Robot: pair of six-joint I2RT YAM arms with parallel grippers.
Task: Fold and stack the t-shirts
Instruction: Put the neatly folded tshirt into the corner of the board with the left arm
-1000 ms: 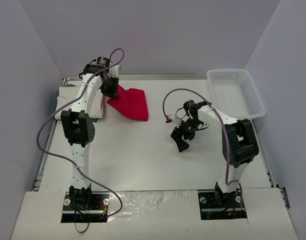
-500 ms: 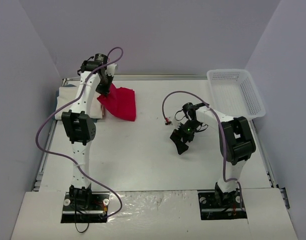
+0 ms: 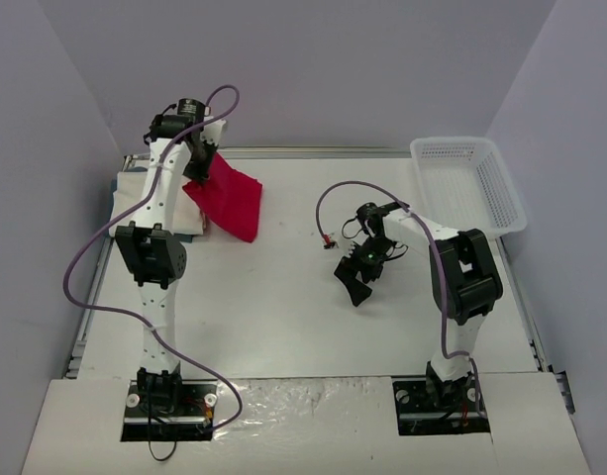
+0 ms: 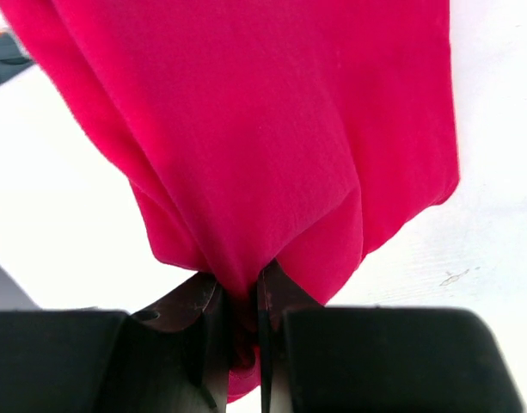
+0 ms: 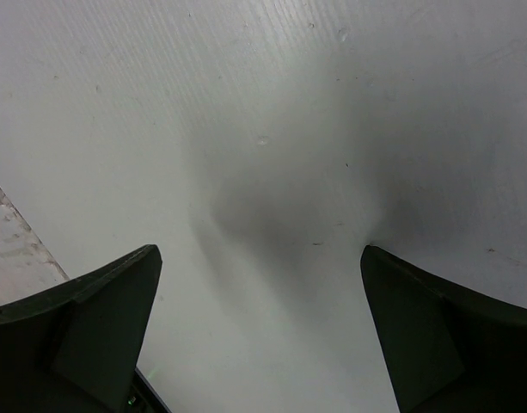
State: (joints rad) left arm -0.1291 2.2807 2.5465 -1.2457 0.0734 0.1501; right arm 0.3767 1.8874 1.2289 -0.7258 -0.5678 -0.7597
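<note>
Shifted leftward, bright red cloth t-shirt (image 3: pixel 229 198) hangs pinched in left gripper (image 4: pixel 237 288) (right gripper (image 5: pixel 259 258) agape), best lowered squarely onto folded white t-shirt (image 3: pixel 133 198).

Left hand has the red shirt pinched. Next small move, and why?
Probably move the left hand a little left and down, laying the red shirt onto the folded white shirt. The red one hangs bunched from the shut hand, mostly right of the white one, not stacked yet.
</note>
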